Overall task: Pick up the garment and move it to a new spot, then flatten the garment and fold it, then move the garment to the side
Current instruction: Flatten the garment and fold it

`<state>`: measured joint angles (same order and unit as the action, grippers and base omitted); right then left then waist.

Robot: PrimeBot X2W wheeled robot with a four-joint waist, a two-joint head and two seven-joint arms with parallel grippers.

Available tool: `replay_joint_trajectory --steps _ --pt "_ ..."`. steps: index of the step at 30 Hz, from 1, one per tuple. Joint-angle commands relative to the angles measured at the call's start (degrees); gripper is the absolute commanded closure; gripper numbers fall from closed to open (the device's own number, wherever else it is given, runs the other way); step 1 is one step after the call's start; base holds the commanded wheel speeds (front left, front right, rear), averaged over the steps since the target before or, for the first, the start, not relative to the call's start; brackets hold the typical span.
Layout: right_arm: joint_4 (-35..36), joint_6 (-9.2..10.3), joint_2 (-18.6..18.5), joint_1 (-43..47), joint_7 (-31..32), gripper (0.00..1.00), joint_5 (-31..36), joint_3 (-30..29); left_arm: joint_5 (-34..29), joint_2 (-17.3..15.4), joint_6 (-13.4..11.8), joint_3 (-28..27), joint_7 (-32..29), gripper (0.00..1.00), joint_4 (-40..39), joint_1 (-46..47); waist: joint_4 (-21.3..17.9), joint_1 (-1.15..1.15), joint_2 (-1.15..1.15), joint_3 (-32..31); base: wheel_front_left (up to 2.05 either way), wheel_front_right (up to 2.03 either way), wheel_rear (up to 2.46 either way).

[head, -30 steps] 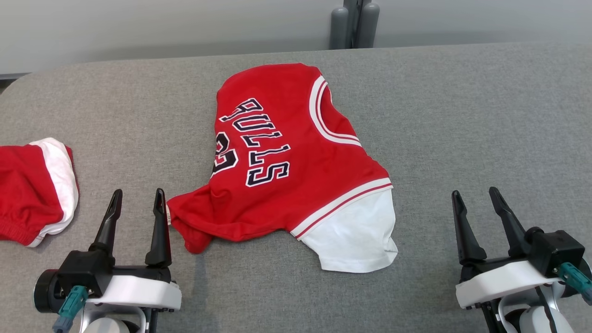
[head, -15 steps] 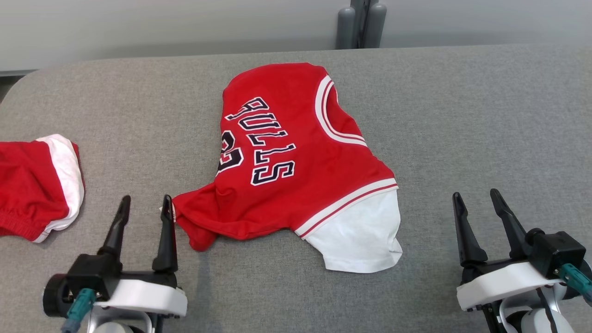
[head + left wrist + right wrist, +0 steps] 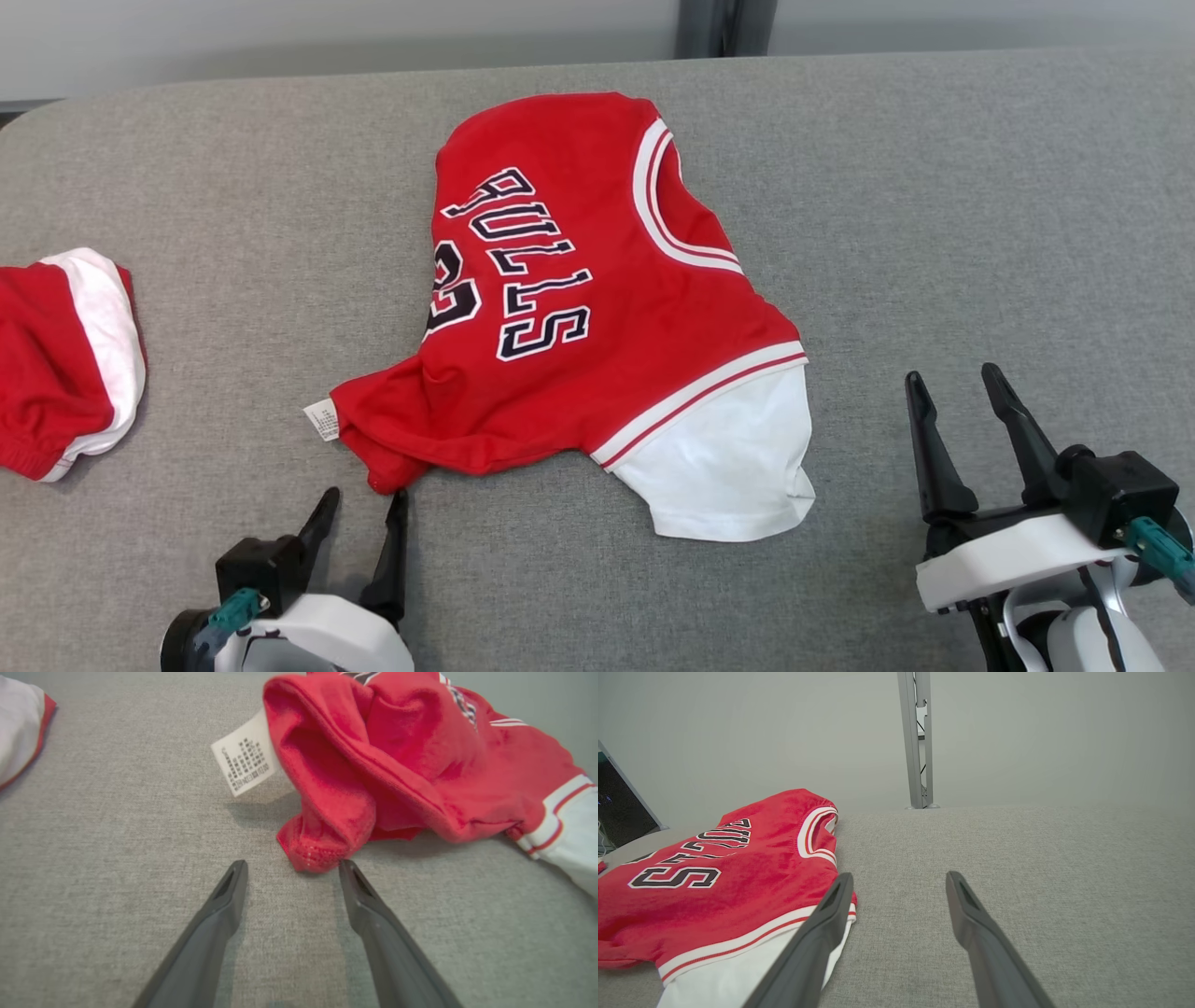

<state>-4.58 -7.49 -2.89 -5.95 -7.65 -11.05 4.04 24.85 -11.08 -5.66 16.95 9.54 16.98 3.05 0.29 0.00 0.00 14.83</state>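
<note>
On the table [image 3: 934, 187], the jersey [image 3: 597, 373] lies just ahead of the left gripper [image 3: 366, 495] and left of the right gripper [image 3: 950, 373], its care label [image 3: 322, 418] ahead-left of the left gripper, a second garment [image 3: 65, 364] well off to its left.

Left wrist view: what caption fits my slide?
Open jaws near the crumpled corner of the red jersey, beside its white tag.

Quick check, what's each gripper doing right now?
Left gripper: open, holding nothing, fingertips at the red jersey's bunched corner.
Right gripper: open, holding nothing, off to the jersey's side.
</note>
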Motion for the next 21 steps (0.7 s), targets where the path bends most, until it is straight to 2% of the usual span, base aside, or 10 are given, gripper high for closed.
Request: replay_joint_trajectory --steps 1,5,7,11,14,18,21 --pt "0.08 -0.01 -0.42 -0.68 -0.24 0.0 -0.44 -0.24 0.52 0.02 0.81 -0.01 0.33 0.0 1.04 1.79 -0.24 0.0 0.0 0.34 0.0 0.0 0.0" --pt "0.09 -0.01 -0.53 -0.84 -0.29 0.0 -0.45 -0.35 0.74 0.06 2.07 0.29 1.09 0.0 3.71 4.18 -0.64 0.0 0.0 0.75 0.0 0.0 0.0" --pt "0.19 -0.01 -0.51 -0.85 -0.33 0.0 -0.47 -0.47 0.77 -0.1 2.51 0.24 1.65 1.0 4.4 5.15 -0.76 0.0 0.0 0.9 0.0 0.0 0.0" --pt "0.21 -0.01 -0.48 -0.79 -0.36 0.0 -0.59 -0.75 -0.43 -1.42 1.27 -0.58 2.73 1.0 4.96 6.26 -0.73 0.0 0.0 1.0 0.0 0.0 0.0" --pt "0.22 -0.01 -0.43 -0.61 -0.4 0.0 -0.68 -1.08 -2.8 -3.43 -1.26 -1.56 3.79 1.0 3.3 6.81 -0.43 0.0 0.0 1.0 0.0 0.0 0.0" --pt "0.01 -0.01 -0.36 -0.46 -0.55 0.0 -0.89 -1.38 -7.28 -7.1 -5.88 -3.42 4.75 1.0 -1.67 7.45 0.24 0.0 0.0 0.84 0.0 0.0 0.0" --pt "-0.12 -0.01 -0.32 -0.57 -0.61 0.0 -1.06 -1.31 -8.22 -8.32 -7.22 -4.55 5.06 1.0 -4.52 7.01 0.47 0.0 0.0 0.81 0.0 0.0 0.0"
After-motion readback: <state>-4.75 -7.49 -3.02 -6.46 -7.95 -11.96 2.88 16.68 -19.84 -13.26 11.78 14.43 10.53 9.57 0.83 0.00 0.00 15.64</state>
